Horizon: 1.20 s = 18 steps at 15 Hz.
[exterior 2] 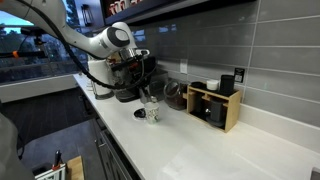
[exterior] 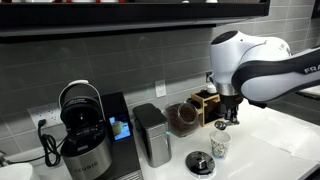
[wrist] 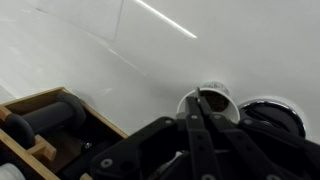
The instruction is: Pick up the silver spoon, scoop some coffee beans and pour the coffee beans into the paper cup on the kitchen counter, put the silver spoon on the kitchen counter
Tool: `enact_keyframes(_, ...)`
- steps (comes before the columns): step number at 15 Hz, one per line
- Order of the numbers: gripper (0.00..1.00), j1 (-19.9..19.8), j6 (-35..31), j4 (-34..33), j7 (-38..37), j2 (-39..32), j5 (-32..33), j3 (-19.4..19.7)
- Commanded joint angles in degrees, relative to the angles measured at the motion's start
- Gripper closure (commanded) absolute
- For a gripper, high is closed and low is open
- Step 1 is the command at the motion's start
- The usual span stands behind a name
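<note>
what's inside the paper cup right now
In the wrist view the paper cup's white inner rim shows; the tool covers part of the cup, but the dark grounds seen are in the scoop above it.

Both exterior views are dim and coarse, and the white tabletop [exterior: 285,140] is brightest. Daylight comes through a window [exterior 2: 30,45] at upper left. The wrist view is soft, with a glare streak at upper centre and the dark tool [wrist: 200,110] blurred.

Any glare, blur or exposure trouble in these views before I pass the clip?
Wrist view: a glare streak crosses the kitchen counter; the fingers are dark and soft. In an exterior view the kitchen counter is washed out beside the paper cup; in an exterior view the paper cup is small and soft.
</note>
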<state>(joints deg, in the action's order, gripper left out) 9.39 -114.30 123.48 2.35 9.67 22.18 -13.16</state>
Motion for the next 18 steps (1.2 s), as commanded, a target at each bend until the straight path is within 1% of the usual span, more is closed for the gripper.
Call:
enact_keyframes(1, 0.99, 0.1, -3.4, 3.1, -1.3, 2.9, -0.5, 1.0)
enact_keyframes(3, 0.99, -0.2, -7.0, 4.9, -1.6, 4.5, -2.3, 2.0)
enact_keyframes(9, 0.99, -1.3, -22.5, 14.2, -0.8, 8.9, -12.8, 7.0)
enact_keyframes(12, 0.99, -2.4, -29.2, 18.5, -1.1, 10.2, -15.9, 8.9)
enact_keyframes(15, 0.99, -4.3, -36.4, 22.0, -3.7, 10.5, -17.3, 9.7)
enact_keyframes(16, 0.99, -4.1, -32.5, 18.5, -1.8, 8.5, -16.0, 8.9)
enact_keyframes(17, 0.97, -4.5, -33.3, 19.1, -1.9, 8.6, -16.0, 9.0)
enact_keyframes(18, 0.97, -4.5, -33.3, 19.0, -1.9, 8.5, -15.9, 9.0)
